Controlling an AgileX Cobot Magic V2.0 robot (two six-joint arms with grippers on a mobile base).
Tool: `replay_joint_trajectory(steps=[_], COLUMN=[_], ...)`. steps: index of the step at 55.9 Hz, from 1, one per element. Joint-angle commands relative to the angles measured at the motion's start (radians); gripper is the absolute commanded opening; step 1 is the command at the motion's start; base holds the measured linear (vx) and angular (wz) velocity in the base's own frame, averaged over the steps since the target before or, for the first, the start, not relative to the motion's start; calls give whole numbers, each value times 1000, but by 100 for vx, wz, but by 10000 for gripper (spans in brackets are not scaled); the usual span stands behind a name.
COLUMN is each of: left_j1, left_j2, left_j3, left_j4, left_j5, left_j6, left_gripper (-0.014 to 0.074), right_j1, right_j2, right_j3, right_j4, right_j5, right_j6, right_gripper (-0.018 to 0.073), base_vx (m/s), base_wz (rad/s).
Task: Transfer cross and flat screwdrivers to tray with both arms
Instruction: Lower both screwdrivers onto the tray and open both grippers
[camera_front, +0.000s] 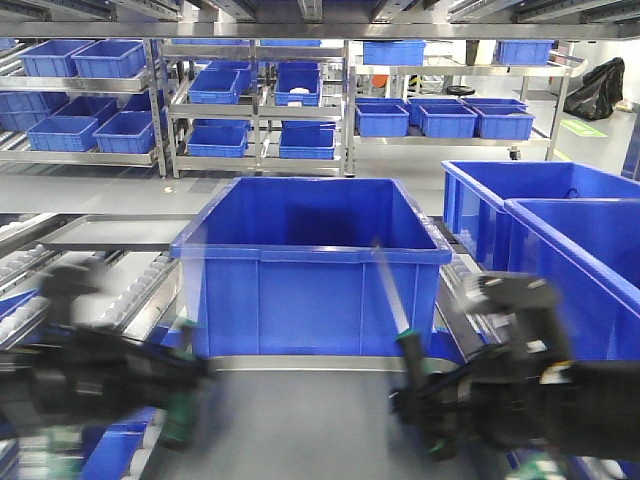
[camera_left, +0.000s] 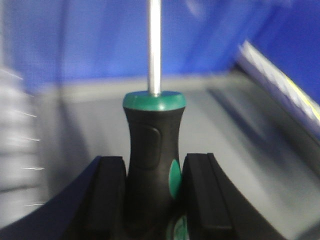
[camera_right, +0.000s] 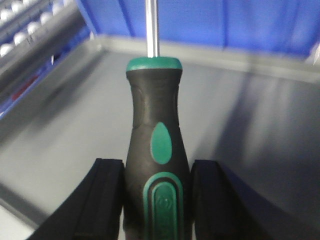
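Note:
My left gripper (camera_left: 152, 187) is shut on the black-and-green handle of one screwdriver (camera_left: 152, 135), whose shaft points away toward the blue bin. My right gripper (camera_right: 157, 172) is shut on the handle of the other screwdriver (camera_right: 156, 125). In the front view that right screwdriver (camera_front: 392, 300) tilts up and left from the right gripper (camera_front: 418, 392). The left gripper (camera_front: 180, 395) is motion-blurred there. Both tools hang above the grey tray (camera_front: 300, 425), whose floor (camera_right: 260, 150) fills the wrist views. Which tip is cross or flat I cannot tell.
A large blue bin (camera_front: 310, 270) stands right behind the tray. Two more blue bins (camera_front: 560, 250) sit at the right. A roller rack (camera_front: 60, 270) runs along the left. Shelves with small blue bins (camera_front: 250, 100) line the back.

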Motion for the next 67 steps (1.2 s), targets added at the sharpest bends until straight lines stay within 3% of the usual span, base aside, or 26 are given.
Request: replay_joint_trajectory(steps=[1,16,24,30,42,51,59,67], left_j1=[-53,-93,-93,-93,-93,-92,-91,-91], left_j2=[58,226,246,246,244,233,180,58], left_j3=[-87,-173,-173,-173,-173,-180,-181,-181], left_j4=[-78,-180,-185,-185,-185,-185,-161,-13], left_j5=[-21,4,11,15,29,47,68,84], left_j6=[15,8,21,58,96,96,102,112], left_gripper=[3,8,72,176,450,561,531,332], right_j1=[5,3,3,3,3,3,2,2], right_j2=[29,123,130,130,130,123,67,-55], right_j3=[-46,-46,-46,-46,-46,-46,-46,-46], right_j4=[37,63,58,58,59,58,53,-64], right_j5=[-91,-114,-118,-123,-129,-122,-106,-48], right_j6=[34,43,38,35,36,36,2,-41], right_gripper=[-6,0,56,174,512,642,599,357], base_vx=[0,0,0,0,0,0,0,0], base_wz=[0,0,0,0,0,0,0,0])
